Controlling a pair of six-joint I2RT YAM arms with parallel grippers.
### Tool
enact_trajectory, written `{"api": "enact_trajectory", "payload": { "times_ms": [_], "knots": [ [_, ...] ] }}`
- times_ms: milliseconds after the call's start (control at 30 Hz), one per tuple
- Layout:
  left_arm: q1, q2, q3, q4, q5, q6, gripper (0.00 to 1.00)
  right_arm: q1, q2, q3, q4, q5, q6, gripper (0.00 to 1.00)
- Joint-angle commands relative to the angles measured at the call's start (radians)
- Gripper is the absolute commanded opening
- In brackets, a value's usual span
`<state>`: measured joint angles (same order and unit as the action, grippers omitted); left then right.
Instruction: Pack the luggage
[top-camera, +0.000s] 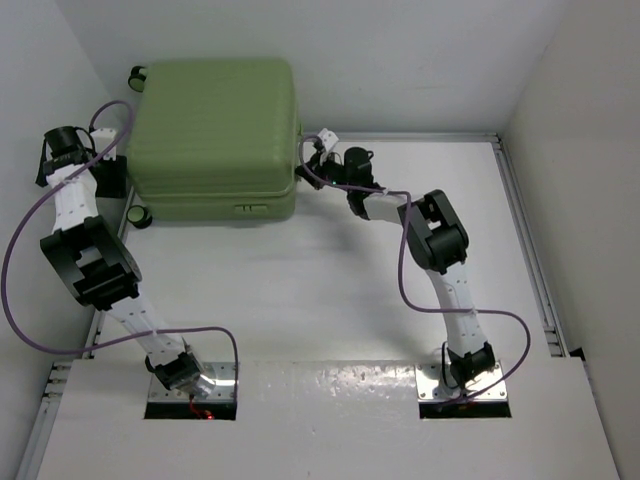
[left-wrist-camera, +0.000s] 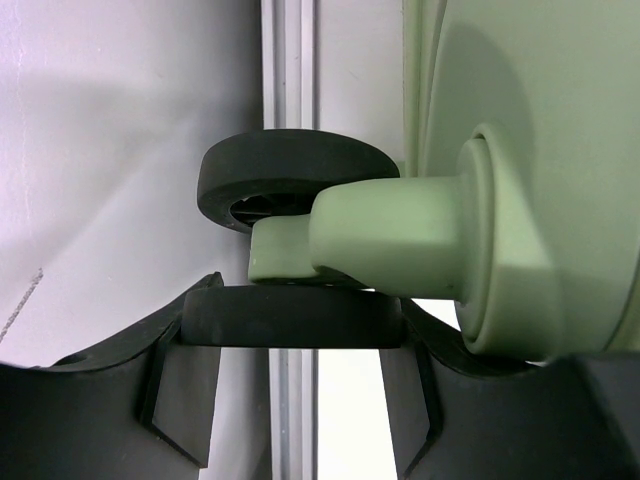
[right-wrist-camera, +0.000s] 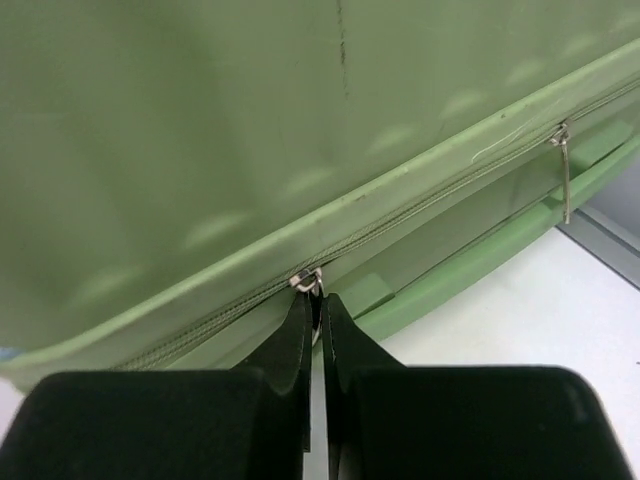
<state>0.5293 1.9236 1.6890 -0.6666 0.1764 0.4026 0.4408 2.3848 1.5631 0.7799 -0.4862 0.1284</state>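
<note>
The luggage (top-camera: 215, 135) is a large light-green hard-shell suitcase lying closed at the table's far left. My left gripper (top-camera: 112, 178) is at its left end. In the left wrist view the left gripper (left-wrist-camera: 298, 330) has a black wheel (left-wrist-camera: 290, 318) clamped between its two fingers, under the wheel's green fork (left-wrist-camera: 390, 235). My right gripper (top-camera: 313, 150) is at the suitcase's right side. In the right wrist view the right gripper (right-wrist-camera: 315, 305) is shut on a metal zipper pull (right-wrist-camera: 312, 282) on the zipper line. A second zipper pull (right-wrist-camera: 563, 180) hangs further right.
Two more black wheels (top-camera: 137, 76) (top-camera: 140, 216) show at the suitcase's left corners. A metal rail (left-wrist-camera: 288, 80) runs along the table's left edge next to the white wall (top-camera: 60, 90). The white table (top-camera: 300, 290) lies in front of the suitcase.
</note>
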Motion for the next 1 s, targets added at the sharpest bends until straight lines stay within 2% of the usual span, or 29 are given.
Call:
{"api": "enact_trajectory", "payload": {
  "times_ms": [0, 233, 333, 433, 533, 600, 633, 667, 733, 767, 800, 833, 867, 900, 933, 967],
  "knots": [
    [-0.114, 0.216, -0.054, 0.070, 0.090, -0.169, 0.00, -0.050, -0.004, 0.124, 0.015, 0.343, -0.113, 0.00],
    [-0.114, 0.239, -0.045, 0.070, 0.103, -0.179, 0.00, -0.053, 0.144, 0.369, -0.047, 0.483, -0.183, 0.00],
    [-0.114, 0.249, -0.045, 0.070, 0.103, -0.179, 0.00, -0.053, 0.258, 0.591, -0.119, 0.517, -0.197, 0.00],
    [-0.114, 0.249, -0.045, 0.070, 0.112, -0.179, 0.00, -0.056, 0.362, 0.726, -0.145, 0.499, -0.228, 0.00],
    [-0.114, 0.258, -0.054, 0.070, 0.112, -0.179, 0.00, -0.056, 0.413, 0.758, -0.122, 0.489, -0.262, 0.00],
    [-0.114, 0.258, -0.064, 0.070, 0.121, -0.179, 0.00, -0.059, 0.410, 0.721, -0.087, 0.500, -0.271, 0.00],
    [-0.114, 0.258, -0.064, 0.070, 0.147, -0.165, 0.03, -0.056, 0.403, 0.662, -0.055, 0.509, -0.268, 0.02],
    [-0.114, 0.227, -0.081, 0.070, 0.164, -0.151, 0.14, -0.057, 0.330, 0.625, -0.013, 0.518, -0.262, 0.18],
    [-0.114, 0.197, -0.092, 0.070, 0.227, -0.151, 0.27, -0.057, 0.275, 0.485, 0.021, 0.511, -0.260, 0.33],
    [-0.114, 0.177, -0.092, 0.070, 0.254, -0.151, 0.40, -0.059, 0.176, 0.351, 0.062, 0.491, -0.254, 0.39],
    [-0.104, 0.129, -0.092, 0.070, 0.282, -0.151, 0.49, -0.065, 0.141, 0.306, 0.070, 0.456, -0.247, 0.49],
    [-0.104, 0.105, -0.092, 0.081, 0.322, -0.162, 0.61, -0.073, 0.107, 0.263, 0.071, 0.437, -0.240, 0.53],
    [-0.104, 0.079, -0.092, 0.081, 0.337, -0.171, 0.79, -0.073, 0.029, 0.132, 0.073, 0.401, -0.234, 0.58],
    [-0.104, 0.048, -0.092, 0.081, 0.350, -0.171, 0.80, -0.082, -0.049, 0.083, 0.073, 0.378, -0.231, 0.66],
    [-0.104, -0.018, -0.092, 0.081, 0.369, -0.182, 0.80, -0.089, -0.137, 0.037, 0.070, 0.362, -0.225, 0.68],
    [-0.104, -0.055, -0.103, 0.081, 0.388, -0.182, 0.82, -0.094, -0.224, -0.106, 0.050, 0.335, -0.222, 0.70]
  ]
}}
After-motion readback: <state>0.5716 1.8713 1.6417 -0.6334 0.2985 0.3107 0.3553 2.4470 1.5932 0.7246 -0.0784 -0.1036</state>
